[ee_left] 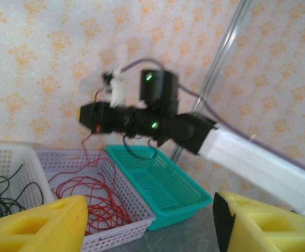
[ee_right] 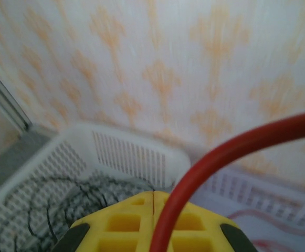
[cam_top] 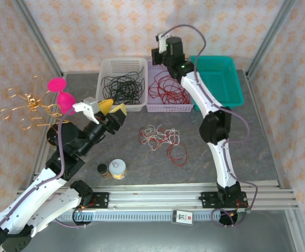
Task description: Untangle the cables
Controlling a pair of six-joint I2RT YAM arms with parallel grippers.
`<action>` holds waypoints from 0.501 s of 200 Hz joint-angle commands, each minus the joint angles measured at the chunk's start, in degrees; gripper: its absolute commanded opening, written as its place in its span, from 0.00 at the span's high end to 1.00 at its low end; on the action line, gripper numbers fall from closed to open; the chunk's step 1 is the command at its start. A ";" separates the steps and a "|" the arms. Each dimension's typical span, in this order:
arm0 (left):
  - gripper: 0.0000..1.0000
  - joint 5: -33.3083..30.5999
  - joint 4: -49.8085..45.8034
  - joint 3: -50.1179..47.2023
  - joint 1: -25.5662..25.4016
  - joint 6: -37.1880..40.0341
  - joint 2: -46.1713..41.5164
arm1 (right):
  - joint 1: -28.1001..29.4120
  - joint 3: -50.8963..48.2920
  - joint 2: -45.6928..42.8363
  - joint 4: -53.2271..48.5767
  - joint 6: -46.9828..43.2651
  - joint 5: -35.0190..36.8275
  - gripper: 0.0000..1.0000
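We count three plastic baskets at the back: a white mesh basket [cam_top: 136, 107] holding thin black cables [cam_top: 122, 86], a lilac mesh basket [cam_top: 168, 107] holding thin red cables [cam_top: 168, 86], and a teal mesh basket [cam_top: 225, 79]. From the top view we see one off-white and red tangle [cam_top: 160, 136] lying loose on the grey table [cam_top: 262, 147]. In the right wrist view, the right gripper [ee_right: 153, 202] has its yellow fingers pressed together on one red strand [ee_right: 236, 147]. In the left wrist view, the left gripper [ee_left: 149, 226] has its fingers well apart, holding nothing.
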 commanded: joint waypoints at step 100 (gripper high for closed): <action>0.38 0.27 -0.47 -3.88 -0.19 -2.12 2.71 | -1.06 -14.58 3.10 -3.56 12.57 0.54 1.00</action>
